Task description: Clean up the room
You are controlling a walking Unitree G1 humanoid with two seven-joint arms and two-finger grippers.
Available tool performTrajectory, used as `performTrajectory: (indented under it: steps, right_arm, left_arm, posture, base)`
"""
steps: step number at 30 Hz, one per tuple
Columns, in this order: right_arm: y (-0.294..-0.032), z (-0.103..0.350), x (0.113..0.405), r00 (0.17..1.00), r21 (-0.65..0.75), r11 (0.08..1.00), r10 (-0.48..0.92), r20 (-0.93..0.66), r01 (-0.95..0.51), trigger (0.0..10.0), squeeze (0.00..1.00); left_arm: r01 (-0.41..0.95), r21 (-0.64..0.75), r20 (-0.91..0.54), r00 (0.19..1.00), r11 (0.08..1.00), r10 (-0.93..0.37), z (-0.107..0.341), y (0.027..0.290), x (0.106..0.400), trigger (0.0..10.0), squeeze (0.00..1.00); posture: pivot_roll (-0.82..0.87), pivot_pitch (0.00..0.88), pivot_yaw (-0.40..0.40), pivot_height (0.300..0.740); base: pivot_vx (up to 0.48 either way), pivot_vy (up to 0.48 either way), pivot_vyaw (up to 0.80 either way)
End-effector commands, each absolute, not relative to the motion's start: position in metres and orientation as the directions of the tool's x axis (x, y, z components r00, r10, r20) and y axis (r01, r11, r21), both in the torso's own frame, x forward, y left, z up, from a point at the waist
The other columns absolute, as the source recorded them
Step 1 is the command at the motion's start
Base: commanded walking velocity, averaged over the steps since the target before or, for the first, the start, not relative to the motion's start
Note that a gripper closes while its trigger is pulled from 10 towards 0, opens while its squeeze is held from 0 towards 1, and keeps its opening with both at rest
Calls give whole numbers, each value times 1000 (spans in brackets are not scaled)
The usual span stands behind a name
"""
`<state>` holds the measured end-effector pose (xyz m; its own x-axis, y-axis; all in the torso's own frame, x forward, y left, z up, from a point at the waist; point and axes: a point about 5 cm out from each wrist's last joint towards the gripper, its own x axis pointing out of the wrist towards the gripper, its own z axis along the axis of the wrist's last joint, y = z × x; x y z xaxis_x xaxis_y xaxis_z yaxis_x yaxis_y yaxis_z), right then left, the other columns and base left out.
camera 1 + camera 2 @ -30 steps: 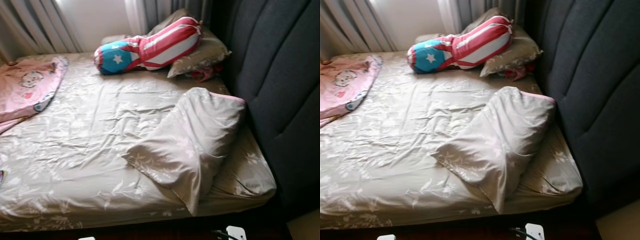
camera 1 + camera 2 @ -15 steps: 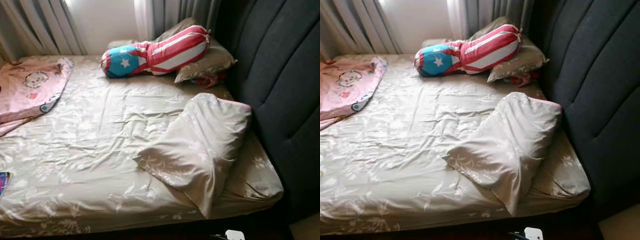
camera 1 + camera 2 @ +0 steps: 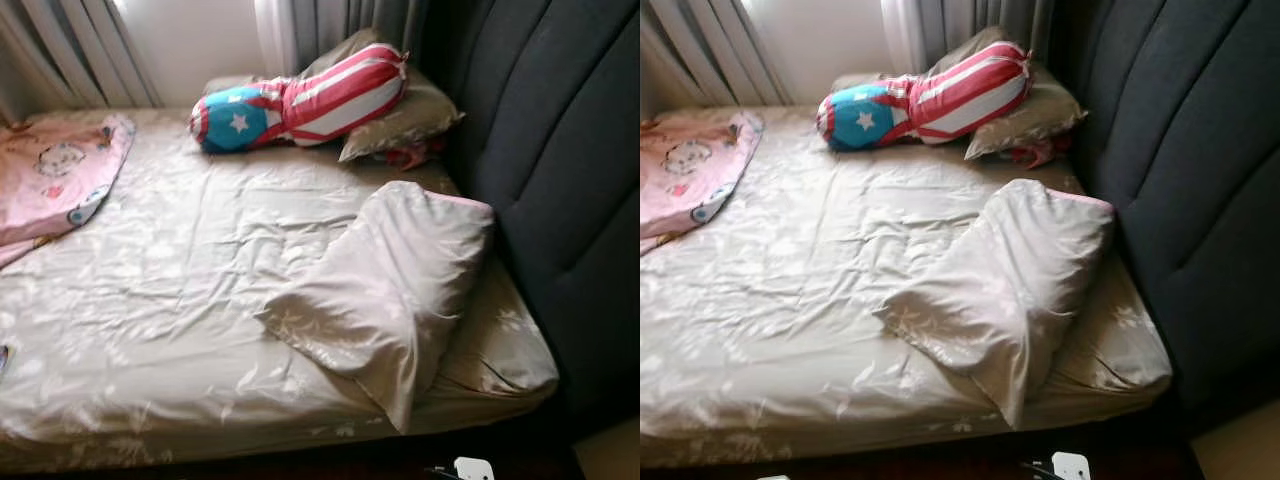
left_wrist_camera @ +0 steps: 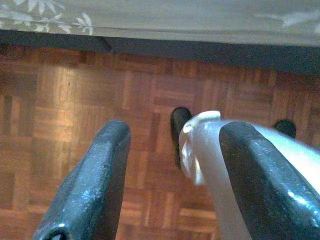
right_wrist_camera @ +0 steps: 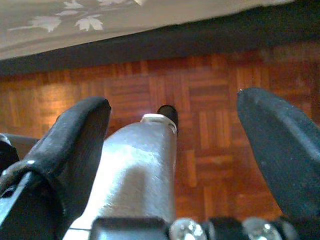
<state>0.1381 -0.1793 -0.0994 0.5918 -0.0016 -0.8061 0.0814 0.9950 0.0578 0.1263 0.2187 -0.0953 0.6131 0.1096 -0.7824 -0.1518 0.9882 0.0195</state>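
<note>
The robot stands at the side of the bed (image 3: 150,330), looking down on a wrinkled beige sheet (image 3: 200,270). A loose pillow (image 3: 385,290) lies crooked on the right part, one end leaning against the dark headboard (image 3: 560,180) and the other end pointing toward the bed edge. Farther away a striped bolster (image 3: 300,100) with a star rests on a second pillow (image 3: 400,115), also near the headboard. A pink blanket (image 3: 50,180) is bunched at the far left.

Both arms hang low over the parquet floor (image 4: 65,90). The left gripper (image 4: 170,170) has its jaws wide apart and holds nothing; the right gripper (image 5: 180,145) is also wide and empty.

I judge the step in hand is to approach and choose a first thing, most likely the crooked pillow (it is the closest one). To do it well, the robot should come close to the bed edge before lifting an arm, then take the pillow by its near corner, where the cloth is loose and easy to pinch. A grip in the soft middle may slip. It should then be laid flat along the headboard without dragging the sheet
</note>
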Motion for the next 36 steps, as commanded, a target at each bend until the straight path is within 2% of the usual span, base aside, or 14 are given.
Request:
performTrajectory:
  steps: [1,16,21,30,36]
  right_arm:
    - [-178,-100,138,590,65,994,0,-808,89,10000,0]
    - [-178,-98,142,605,77,995,27,-796,56,10000,0]
    - [-179,-97,143,605,77,995,23,-796,63,10000,0]
    - [-179,-97,145,601,88,994,29,-799,69,10000,0]
    - [-179,-96,148,600,83,995,38,-799,47,10000,0]
  left_arm:
    - [-161,22,-805,582,987,112,-99,219,115,10000,0]
    - [-171,10,-802,586,985,110,-99,218,117,10000,0]
    - [-172,8,-801,589,985,109,-99,217,118,10000,0]
    - [-170,6,-799,592,985,107,-98,217,121,10000,0]
    - [-162,3,-795,598,987,101,-97,216,124,10000,0]
  posture:
    - [-123,97,14,740]
    - [-119,113,6,740]
    - [-119,109,5,740]
    - [-127,98,8,740]
    - [-131,78,8,740]
  base:
    - [0,0,800]
    - [0,0,0]
    - [0,0,743]
    - [0,0,0]
    - [254,0,0]
